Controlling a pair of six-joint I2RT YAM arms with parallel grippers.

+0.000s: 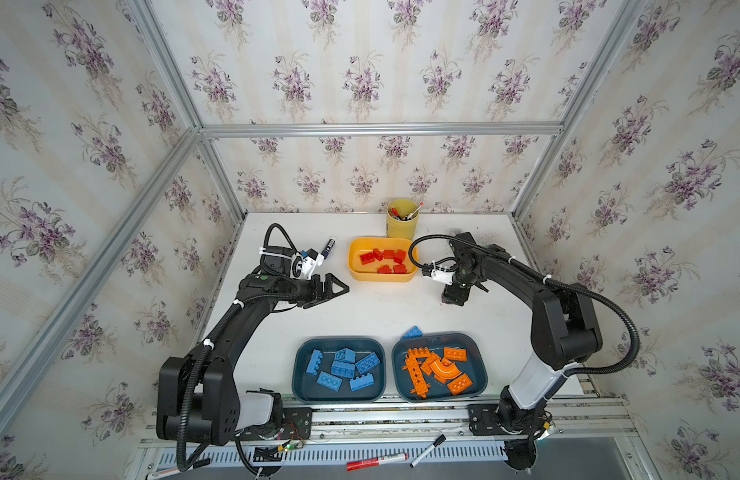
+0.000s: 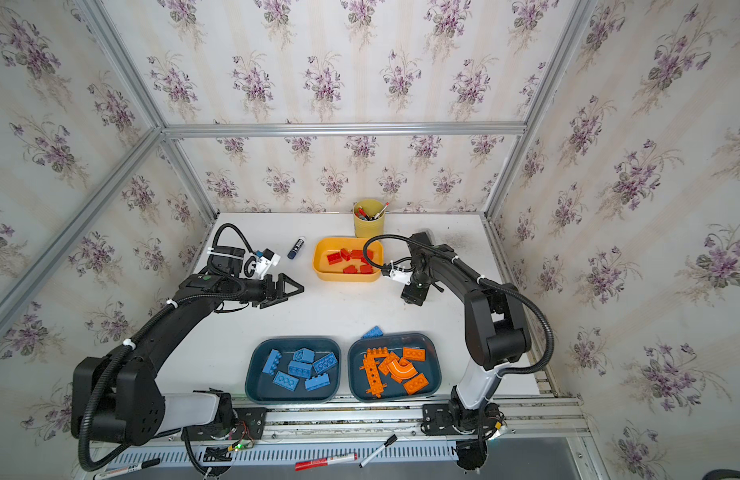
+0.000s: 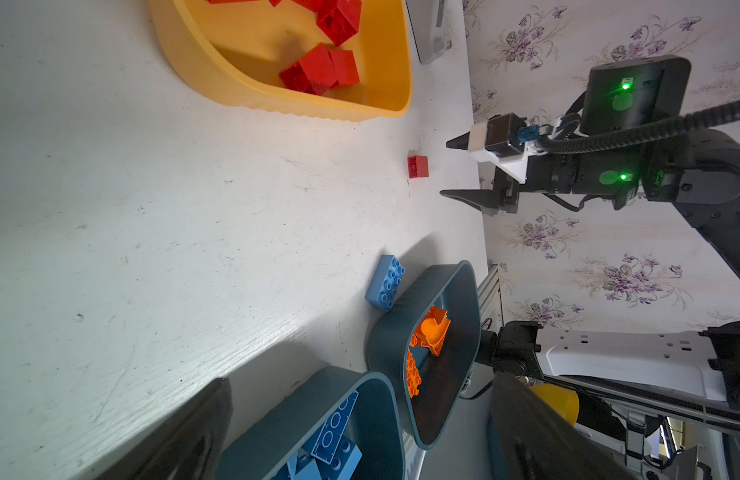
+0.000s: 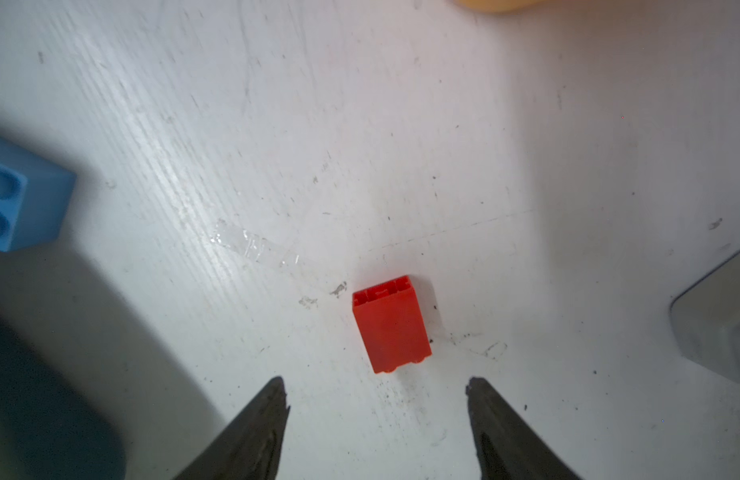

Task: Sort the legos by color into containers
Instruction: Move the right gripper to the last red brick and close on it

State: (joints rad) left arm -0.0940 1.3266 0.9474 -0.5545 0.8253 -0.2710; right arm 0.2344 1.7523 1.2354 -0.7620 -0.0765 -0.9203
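1. The right fingers [image 4: 260,428] are seen spread about halfway apart and pointed down at the bench [image 1: 380,309]; nothing is held between them.
2. 1 red brick [image 4: 391,324] is seen lying on its side on the bench, just ahead of the right fingertips and clear of both. In the left wrist view it [image 3: 418,166] is placed between the yellow tub [image 3: 235,89] and the right fingers [image 3: 468,199].
3. The left fingers [image 3: 193,432] are held fully spread above the bench, left of the yellow tub, and nothing is gripped.
4. In both top views several red bricks [image 1: 384,259] are seen inside the yellow tub [image 1: 351,266] at the far middle of the bench.
5. 6 blue bricks [image 1: 343,369] are contained in the left teal tub [image 1: 297,374] at the near edge.
6. Orange pieces, among them a long strip [image 1: 416,376] and a curved piece [image 1: 443,370], are contained in the right teal tub [image 1: 481,361], which is set just beside the left one.
7. 1 blue brick [image 1: 412,332] is left on the bench, just beside the far rim of the right teal tub.
8. A yellow cup of pens [image 1: 401,228] is stood behind the yellow tub, and a marker [image 1: 328,246] is laid on the bench to its left.
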